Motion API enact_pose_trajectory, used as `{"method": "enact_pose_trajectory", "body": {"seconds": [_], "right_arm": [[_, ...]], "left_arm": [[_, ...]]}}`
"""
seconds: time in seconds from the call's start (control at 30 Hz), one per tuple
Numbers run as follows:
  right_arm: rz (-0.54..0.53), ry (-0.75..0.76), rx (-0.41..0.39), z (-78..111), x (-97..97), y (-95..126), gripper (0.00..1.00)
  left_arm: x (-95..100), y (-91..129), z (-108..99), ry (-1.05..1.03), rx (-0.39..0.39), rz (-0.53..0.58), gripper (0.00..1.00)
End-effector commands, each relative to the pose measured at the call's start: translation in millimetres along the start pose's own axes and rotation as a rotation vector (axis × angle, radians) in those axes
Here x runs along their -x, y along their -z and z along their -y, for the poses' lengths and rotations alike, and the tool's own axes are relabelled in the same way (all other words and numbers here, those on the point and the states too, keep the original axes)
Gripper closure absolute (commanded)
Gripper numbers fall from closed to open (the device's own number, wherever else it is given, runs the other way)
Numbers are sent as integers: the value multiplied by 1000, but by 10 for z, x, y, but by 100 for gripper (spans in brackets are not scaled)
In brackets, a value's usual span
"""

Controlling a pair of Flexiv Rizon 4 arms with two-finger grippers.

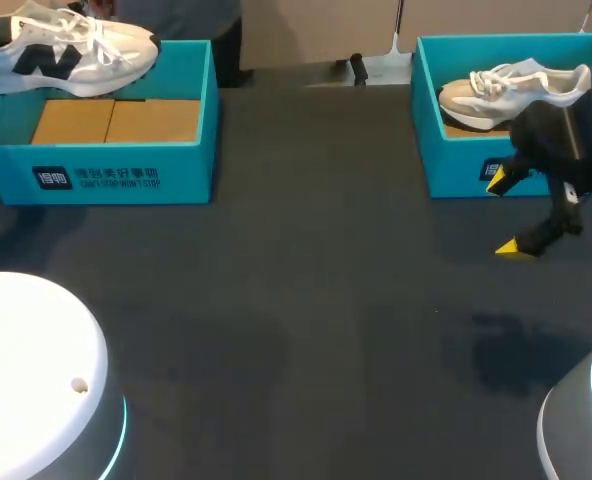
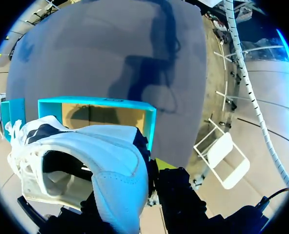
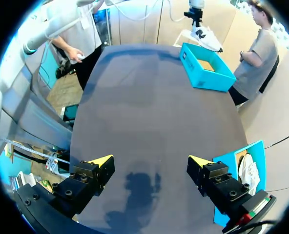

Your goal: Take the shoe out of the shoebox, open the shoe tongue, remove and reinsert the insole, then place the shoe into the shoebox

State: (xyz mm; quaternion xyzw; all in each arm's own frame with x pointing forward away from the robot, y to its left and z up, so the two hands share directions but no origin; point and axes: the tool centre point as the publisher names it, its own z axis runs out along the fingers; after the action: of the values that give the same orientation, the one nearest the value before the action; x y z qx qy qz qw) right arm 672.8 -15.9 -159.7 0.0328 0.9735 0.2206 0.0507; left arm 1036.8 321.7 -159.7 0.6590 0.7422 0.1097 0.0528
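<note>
Head view: the white shoe (image 1: 66, 50) hangs above the left shoebox (image 1: 96, 170), over its far rim. In the left wrist view the left pincer (image 2: 152, 180) seems clenched on the shoe's heel, though one finger is hidden. The right pincer (image 1: 506, 215) hovers released over the tabletop (image 1: 306, 300), just beside the right shoebox (image 1: 456, 175), which holds a second shoe (image 1: 506, 92).

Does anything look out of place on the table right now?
Only the left sneaker: it is up over the far rim of the left shoebox, not inside it. The right sneaker lies inside the right shoebox.
</note>
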Motion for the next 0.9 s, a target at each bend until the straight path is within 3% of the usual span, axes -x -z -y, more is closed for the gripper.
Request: {"method": "enact_pose_trajectory", "body": {"seconds": [0.03, 0.6, 0.9], "right_arm": [[-3, -1, -4, -12, 19, -13, 0], [-3, -1, -4, -12, 19, -13, 0], [-3, -1, -4, -12, 19, -13, 0]], "left_arm": [[-4, 11, -3, 0, 1, 2, 100], [59, -462, -174, -4, -68, 67, 100], [107, -624, -134, -26, -73, 77, 100]]}}
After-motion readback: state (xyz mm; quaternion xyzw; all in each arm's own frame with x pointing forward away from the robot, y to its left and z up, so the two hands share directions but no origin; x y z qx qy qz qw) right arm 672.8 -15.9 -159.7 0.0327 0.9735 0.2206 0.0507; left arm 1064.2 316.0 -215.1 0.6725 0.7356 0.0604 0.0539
